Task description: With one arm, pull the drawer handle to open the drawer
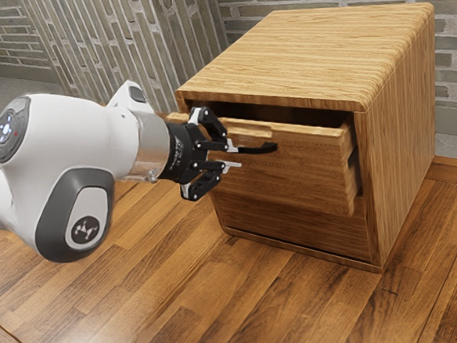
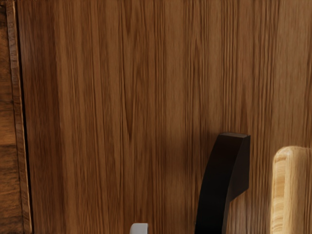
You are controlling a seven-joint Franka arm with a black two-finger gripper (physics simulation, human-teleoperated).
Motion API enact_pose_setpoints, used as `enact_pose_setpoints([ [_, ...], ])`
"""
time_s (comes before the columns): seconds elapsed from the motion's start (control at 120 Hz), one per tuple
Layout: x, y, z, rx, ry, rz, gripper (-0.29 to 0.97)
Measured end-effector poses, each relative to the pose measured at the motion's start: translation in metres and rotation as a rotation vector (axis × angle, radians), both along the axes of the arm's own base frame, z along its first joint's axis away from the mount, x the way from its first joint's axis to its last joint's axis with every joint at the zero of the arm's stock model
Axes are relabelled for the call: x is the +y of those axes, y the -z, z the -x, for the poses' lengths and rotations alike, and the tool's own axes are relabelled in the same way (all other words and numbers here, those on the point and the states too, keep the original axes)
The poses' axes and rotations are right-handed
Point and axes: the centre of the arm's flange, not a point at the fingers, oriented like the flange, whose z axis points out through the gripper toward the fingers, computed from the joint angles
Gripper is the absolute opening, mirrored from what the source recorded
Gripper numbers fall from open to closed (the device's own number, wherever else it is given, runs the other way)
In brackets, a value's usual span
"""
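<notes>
A wooden cabinet point(image 1: 397, 112) stands on the table with its upper drawer point(image 1: 299, 170) pulled partly out, leaving a dark gap under the cabinet top. A black bar handle point(image 1: 260, 148) sticks out of the drawer front. My gripper point(image 1: 230, 155) is at the handle's end nearest the arm, fingers spread apart one above the other, open, with the handle's end between them. In the wrist view the drawer front point(image 2: 122, 112) is very close, the black handle point(image 2: 224, 180) curves up beside one pale fingertip point(image 2: 139, 228), and the two are apart.
The cabinet's lower panel point(image 1: 295, 226) sits flush below the drawer. The plank table point(image 1: 183, 300) stretches toward the front. A brick wall point(image 1: 86, 40) rises behind. A light wooden edge point(image 2: 290, 190) shows next to the handle in the wrist view.
</notes>
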Motion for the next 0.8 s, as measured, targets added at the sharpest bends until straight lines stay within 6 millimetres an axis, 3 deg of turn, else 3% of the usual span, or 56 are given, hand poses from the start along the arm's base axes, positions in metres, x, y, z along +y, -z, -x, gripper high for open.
enact_pose_setpoints([
  [0.508,-0.001,-0.006,0.027,-0.016,0.007,-0.002,-0.1],
  [0.8,-0.003,-0.005,0.053,-0.024,0.015,-0.007,-0.09],
])
